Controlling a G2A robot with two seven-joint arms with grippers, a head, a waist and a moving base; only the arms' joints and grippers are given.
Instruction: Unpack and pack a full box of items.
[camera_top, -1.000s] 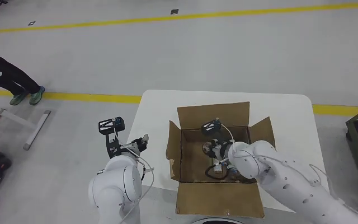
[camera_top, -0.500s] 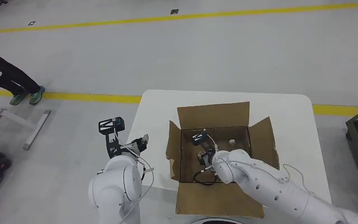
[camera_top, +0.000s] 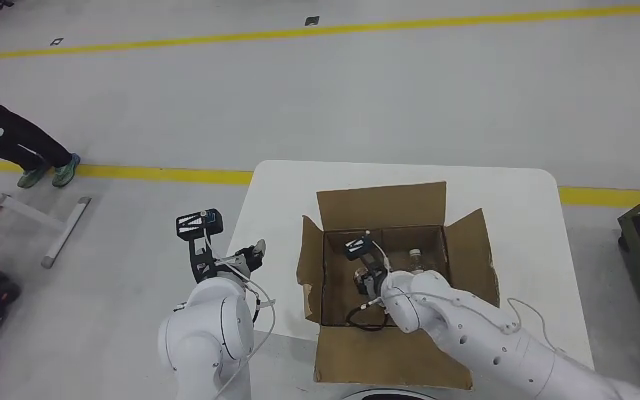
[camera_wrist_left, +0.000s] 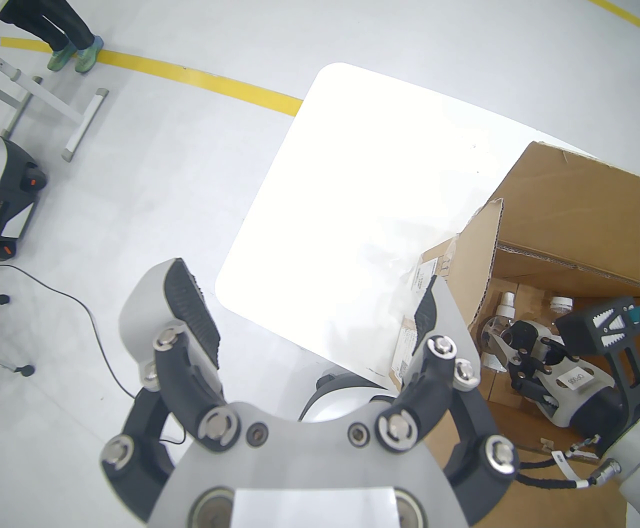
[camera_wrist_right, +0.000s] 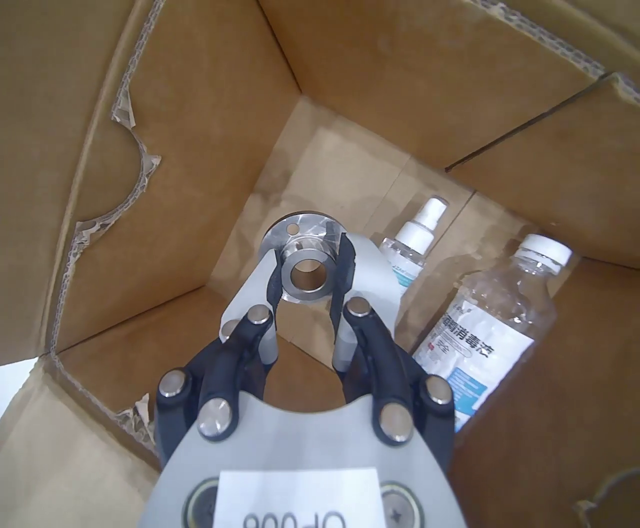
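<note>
Cardboard walls of one open box (camera_wrist_right: 210, 100) are rising on every side of the right gripper (camera_wrist_right: 307, 272), which is sitting down inside it. Its two fingers are pinching one metal flange (camera_wrist_right: 300, 227) by the short hub, one pad pressing on each side, so the narrow gap between them is being filled by the hub alone. The flange's round plate, with one small hole showing, is lying just past the fingertips, toward a corner of the box floor.

Two bottles are sitting beyond those fingers and off to one side. One small spray bottle (camera_wrist_right: 407, 245) with a white nozzle is showing just beside the outer face of one finger. One larger clear bottle (camera_wrist_right: 492, 330) with a white cap and a blue-and-white label is sitting next to it, farther from the fingers. Both seem to be lying on their sides near the box wall.

The left gripper (camera_wrist_left: 302, 285) is hanging outside the box with its two fingers spread wide and gripping nothing. One white table (camera_wrist_left: 370, 165) is showing between those fingers, well below them, and a torn box flap is lying just past one fingertip. Seen from above, the box's four flaps are folding outward
</note>
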